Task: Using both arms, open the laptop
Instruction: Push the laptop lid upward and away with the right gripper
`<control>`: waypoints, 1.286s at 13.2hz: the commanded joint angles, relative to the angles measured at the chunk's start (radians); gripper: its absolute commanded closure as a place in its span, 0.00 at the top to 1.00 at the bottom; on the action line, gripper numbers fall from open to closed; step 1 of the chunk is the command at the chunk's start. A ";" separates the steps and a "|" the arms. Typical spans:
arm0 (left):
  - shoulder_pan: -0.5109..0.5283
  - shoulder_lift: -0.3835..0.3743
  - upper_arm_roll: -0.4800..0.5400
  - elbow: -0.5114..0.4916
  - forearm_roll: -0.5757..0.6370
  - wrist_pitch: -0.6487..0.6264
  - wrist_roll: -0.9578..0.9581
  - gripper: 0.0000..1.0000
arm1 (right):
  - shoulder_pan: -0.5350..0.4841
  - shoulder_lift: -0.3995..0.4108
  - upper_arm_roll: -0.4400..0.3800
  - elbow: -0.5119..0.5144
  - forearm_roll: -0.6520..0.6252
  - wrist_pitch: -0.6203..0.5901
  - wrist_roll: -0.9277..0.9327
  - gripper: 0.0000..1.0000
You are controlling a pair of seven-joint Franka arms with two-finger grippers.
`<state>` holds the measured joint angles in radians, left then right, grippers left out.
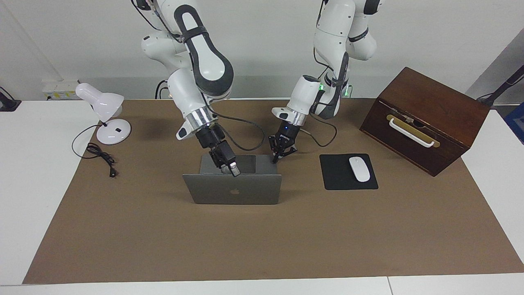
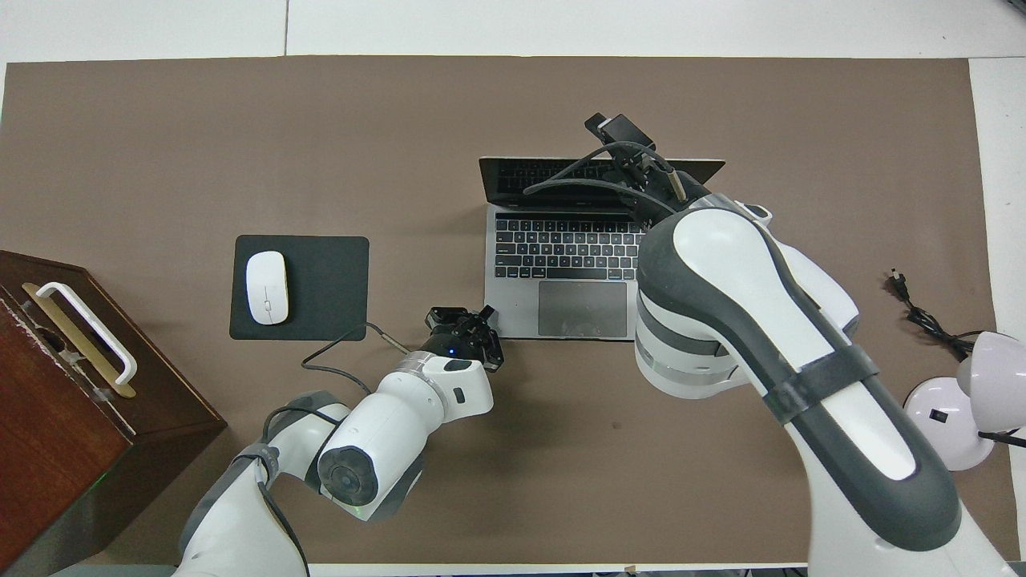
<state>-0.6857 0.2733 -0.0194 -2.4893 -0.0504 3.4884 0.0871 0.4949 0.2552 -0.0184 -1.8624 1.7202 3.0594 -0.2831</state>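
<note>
The silver-grey laptop (image 1: 249, 192) stands open in the middle of the brown mat, its lid with the apple logo leaning back away from the robots. Its black keyboard and grey trackpad (image 2: 583, 308) show in the overhead view. My right gripper (image 1: 232, 168) is at the lid's top edge, on the screen side, and also shows in the overhead view (image 2: 613, 131). My left gripper (image 1: 279, 155) is low at the corner of the laptop's base nearest the robots, toward the left arm's end, and also shows in the overhead view (image 2: 465, 319).
A black mouse pad (image 1: 339, 180) with a white mouse (image 1: 359, 169) lies beside the laptop toward the left arm's end. A brown wooden box (image 1: 425, 114) with a white handle stands past it. A white desk lamp (image 1: 107, 112) and its black cable (image 1: 100, 155) are at the right arm's end.
</note>
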 commanded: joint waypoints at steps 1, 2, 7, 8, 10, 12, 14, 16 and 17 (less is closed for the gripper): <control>-0.018 0.038 0.018 0.013 -0.003 0.014 0.017 0.00 | -0.022 0.038 0.005 0.049 -0.031 -0.022 -0.028 1.00; -0.018 0.038 0.018 0.013 -0.003 0.014 0.017 0.00 | -0.022 0.039 0.003 0.049 -0.031 -0.022 -0.027 1.00; -0.018 0.038 0.018 0.012 -0.003 0.014 0.017 0.00 | -0.033 0.067 0.003 0.094 -0.059 -0.030 -0.024 1.00; -0.018 0.038 0.018 0.010 -0.003 0.014 0.017 0.00 | -0.033 0.070 0.005 0.101 -0.059 -0.030 -0.024 1.00; -0.018 0.038 0.018 0.010 -0.003 0.014 0.017 0.00 | -0.032 0.070 0.005 0.104 -0.064 -0.031 -0.022 1.00; -0.018 0.038 0.018 0.010 -0.003 0.014 0.017 0.00 | -0.030 0.068 0.009 0.107 -0.064 -0.030 -0.015 1.00; -0.018 0.038 0.018 0.009 -0.003 0.014 0.017 0.00 | -0.012 0.062 0.011 0.106 -0.064 -0.025 0.033 1.00; -0.018 0.038 0.018 0.009 -0.003 0.014 0.017 0.00 | 0.040 0.023 0.011 0.060 -0.057 0.013 0.117 1.00; -0.018 0.038 0.018 0.009 -0.003 0.014 0.017 0.00 | 0.072 0.006 0.011 0.028 -0.057 0.047 0.158 1.00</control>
<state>-0.6858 0.2734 -0.0194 -2.4893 -0.0504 3.4884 0.0879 0.5164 0.3045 -0.0099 -1.7796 1.6773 3.0599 -0.2069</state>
